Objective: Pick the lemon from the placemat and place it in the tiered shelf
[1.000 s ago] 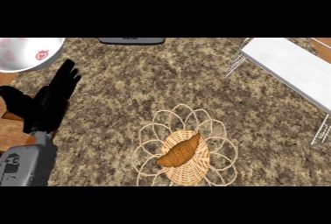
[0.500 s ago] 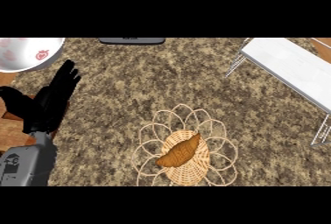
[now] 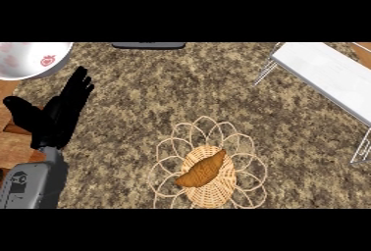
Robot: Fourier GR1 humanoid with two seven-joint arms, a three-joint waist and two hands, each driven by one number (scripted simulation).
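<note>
Centrally on the placemat (image 3: 208, 172), a brown, croissant-like item (image 3: 203, 170) lies diagonally, pointing upper-right toward the shelf (image 3: 326, 73); left hand (image 3: 58, 115) rests open far left

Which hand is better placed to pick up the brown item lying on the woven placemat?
Left, by default: only the left hand shows, open and resting at the counter's left edge. The item on the placemat looks brown, not like a lemon. The shelf is far right, favouring the unseen right hand for placing.

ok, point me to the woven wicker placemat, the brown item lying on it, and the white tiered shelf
woven wicker placemat (image 3: 239, 147): head view, a looped petal on its upper right rim
brown item (image 3: 203, 170): head view, middle of its body
white tiered shelf (image 3: 326, 68): head view, flat top surface
</note>
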